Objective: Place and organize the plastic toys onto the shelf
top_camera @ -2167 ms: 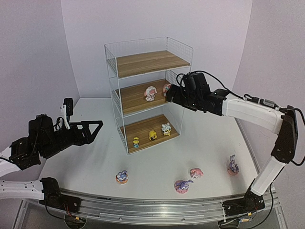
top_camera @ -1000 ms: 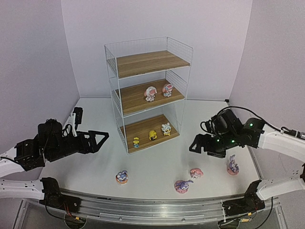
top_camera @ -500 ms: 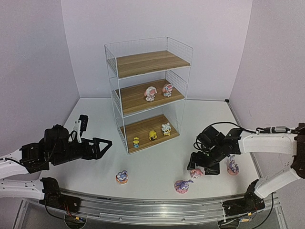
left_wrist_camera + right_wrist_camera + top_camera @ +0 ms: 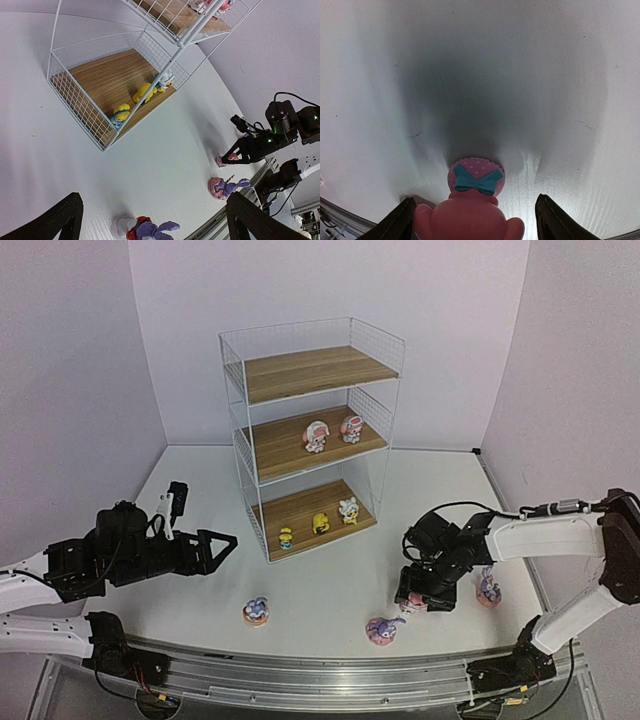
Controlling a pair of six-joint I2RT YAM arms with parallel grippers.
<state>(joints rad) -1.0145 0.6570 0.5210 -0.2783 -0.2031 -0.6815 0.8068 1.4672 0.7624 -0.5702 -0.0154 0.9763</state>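
Observation:
The white wire shelf [image 4: 372, 360] stands at the back centre. Two pink-white toys [image 4: 316, 436] stand on its middle board and three yellow/white toys [image 4: 321, 524] on its bottom board. The top board is bare. My right gripper [image 4: 418, 598] is open and down at the table, its fingers [image 4: 400, 222] on either side of a pink toy [image 4: 472, 212] without touching it. Purple bunnies lie on the table at front left [image 4: 256, 611], front centre [image 4: 383, 629] and right [image 4: 488, 588]. My left gripper [image 4: 215, 545] is open and empty, above the front-left bunny [image 4: 147, 231].
The metal rail [image 4: 320, 680] runs along the table's near edge, close to the front bunnies. The left wrist view also shows the shelf's bottom basket [image 4: 70, 95], the centre bunny [image 4: 227, 186] and my right gripper [image 4: 245, 150].
My right arm has left the shelf's middle board, swung down to the front right, and lowered open around the pink toy. My left gripper has moved down.

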